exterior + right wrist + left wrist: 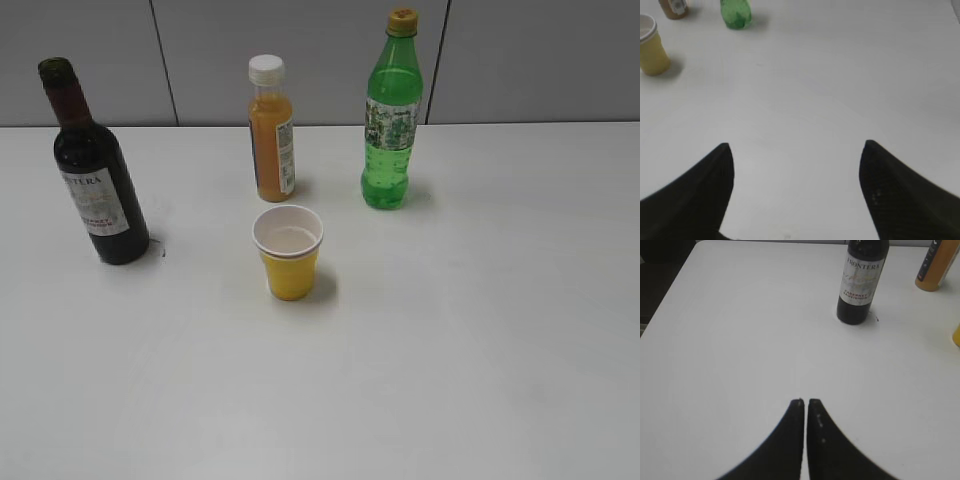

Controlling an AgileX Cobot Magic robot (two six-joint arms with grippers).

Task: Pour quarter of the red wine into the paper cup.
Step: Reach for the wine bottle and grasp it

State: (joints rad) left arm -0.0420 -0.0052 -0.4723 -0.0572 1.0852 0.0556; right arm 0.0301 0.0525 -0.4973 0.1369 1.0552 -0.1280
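The red wine (pixel 95 175), a dark bottle with a white label, stands upright at the left of the table; the left wrist view shows it (pixel 860 282) far ahead. The yellow paper cup (pixel 289 254) stands upright in the middle, white inside showing, and sits at the upper left (pixel 651 46) of the right wrist view. My left gripper (pixel 806 401) is shut with nothing between its fingers, well short of the wine. My right gripper (pixel 796 146) is open and empty over bare table. Neither gripper shows in the exterior view.
An orange juice bottle (pixel 271 130) with a white cap stands behind the cup, and a green soda bottle (pixel 391 115) is to its right. The white table (pixel 480 330) runs back to a grey wall. The table's left edge (pixel 667 295) appears in the left wrist view.
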